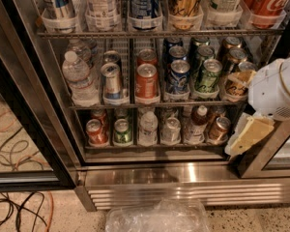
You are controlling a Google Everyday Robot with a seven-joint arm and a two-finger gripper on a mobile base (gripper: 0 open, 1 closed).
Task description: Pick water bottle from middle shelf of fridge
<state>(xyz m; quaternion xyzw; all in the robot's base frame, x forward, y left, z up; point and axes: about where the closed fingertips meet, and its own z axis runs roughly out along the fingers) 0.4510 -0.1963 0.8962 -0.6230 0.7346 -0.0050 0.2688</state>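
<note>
I see the fridge (183, 176) with its door open and three wire racks of drinks in front of me. The water bottle (79, 78) stands upright at the far left of the middle shelf (150, 103), in the front cup of its lane, white cap up, with another clear bottle just behind it. To its right along the same front row sit a silver can (111, 80), an orange can (146, 81), a blue can (178, 76) and a green can (209, 75), each in its own lane between the divider rails.

My tool (246, 138) hangs at the right edge of the view, below the white arm housing (275, 88), in front of the right end of the lowest rack and well apart from the water bottle. It touches nothing that I can make out, and it is wide apart.

On the lowest rack a small clear bottle (148, 126) and a brown-liquid bottle (198, 123) stand among short cans. On the floor, loose cables (19, 210) lie at the left and a crumpled clear plastic bag (157, 217) lies before the steel base grille.
</note>
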